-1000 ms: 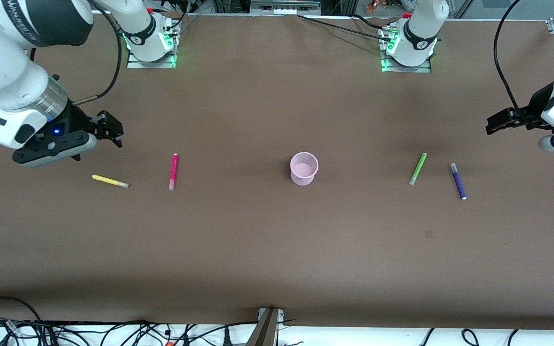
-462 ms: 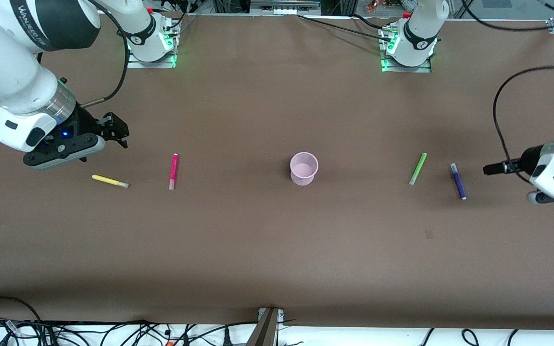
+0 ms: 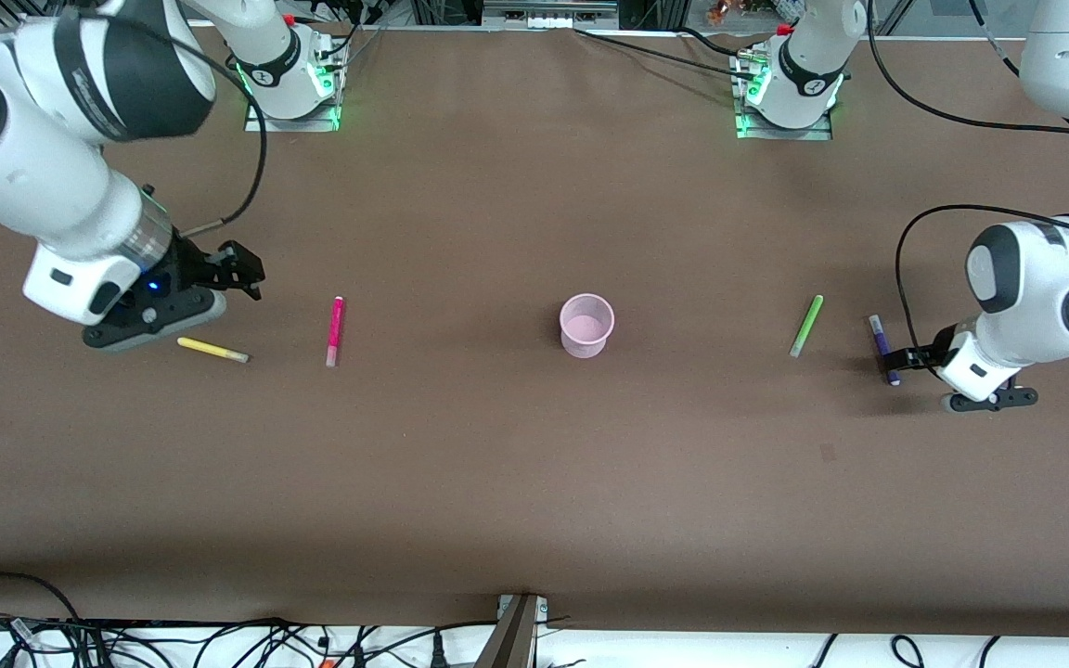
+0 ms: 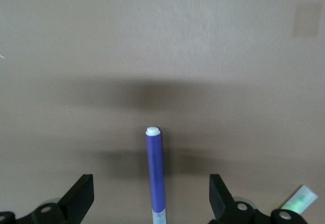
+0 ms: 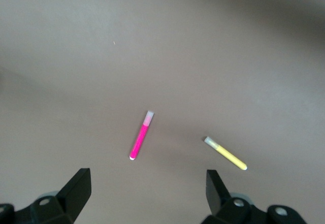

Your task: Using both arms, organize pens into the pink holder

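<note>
I count four pens on the table (image 3: 497, 464), all lying flat, and one pink holder (image 3: 586, 325) standing upright mid-table, rim up, with nothing in it. The purple pen (image 3: 884, 349) lies toward the left arm's end, its long axis running mostly near-to-far with the pale-tipped end farther from the front camera. The green pen (image 3: 805, 326) lies just beside it toward the holder, tilted the other way, so the two spread apart at their near ends. Toward the right arm's end, the pink pen (image 3: 335, 330) runs almost straight near-to-far, pale tip nearest the front camera. The yellow pen (image 3: 212, 350) lies crosswise along the table's length, pale tip pointing toward the pink one.

The left gripper (image 3: 906, 357) sits low over the purple pen; in the left wrist view its fingers stand wide apart with the purple pen (image 4: 155, 176) centered between them, untouched. Half a second ago this gripper was higher and nearer the table's end, clear of the pen.

The right gripper (image 3: 242, 272) hangs over bare table just beside the yellow pen, fingers apart in its wrist view, with the pink pen (image 5: 141, 141) and yellow pen (image 5: 226, 153) both ahead. It has crept slightly closer to the yellow pen since earlier. No pen has shifted.
</note>
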{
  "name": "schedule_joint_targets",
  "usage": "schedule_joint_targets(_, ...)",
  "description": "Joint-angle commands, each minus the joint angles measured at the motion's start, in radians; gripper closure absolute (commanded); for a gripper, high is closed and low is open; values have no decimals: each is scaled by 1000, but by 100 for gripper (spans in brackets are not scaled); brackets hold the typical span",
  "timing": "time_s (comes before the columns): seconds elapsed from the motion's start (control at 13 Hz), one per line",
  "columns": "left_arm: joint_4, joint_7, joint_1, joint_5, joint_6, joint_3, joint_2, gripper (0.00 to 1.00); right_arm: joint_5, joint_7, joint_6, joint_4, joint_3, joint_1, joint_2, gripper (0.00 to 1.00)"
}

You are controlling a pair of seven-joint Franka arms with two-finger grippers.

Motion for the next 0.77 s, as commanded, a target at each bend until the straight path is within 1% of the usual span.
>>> schedule_joint_targets(0.0, -24, 19, 7, 22, 58, -4, 22, 0, 3, -14, 2, 13, -6, -15, 71, 0)
schedule_joint_targets(0.08, -27, 19, 9, 22, 116, -4, 49, 0, 3, 1, 3, 9, -7, -12, 70, 0)
schedule_joint_targets(0.15, -27, 26, 9, 22, 125, -4, 59, 19, 7, 47, 17, -11, -5, -6, 63, 0)
schedule_joint_targets(0.23, -27, 46, 10, 22, 126, -4, 60, 36, 10, 161, 25, -30, 1, -3, 56, 0)
schedule_joint_targets(0.31, -26, 71, 18, 22, 126, -4, 65, 47, 7, 203, 26, -62, 4, 0, 38, 0)
schedule_joint_targets(0.54, -26, 101, 21, 22, 133, -4, 74, 50, 10, 239, 41, -144, 4, 9, 11, 0)
schedule_joint_targets(0.69, -24, 106, 21, 22, 150, -4, 82, 49, 12, 248, 138, -261, 4, 9, -10, 0)
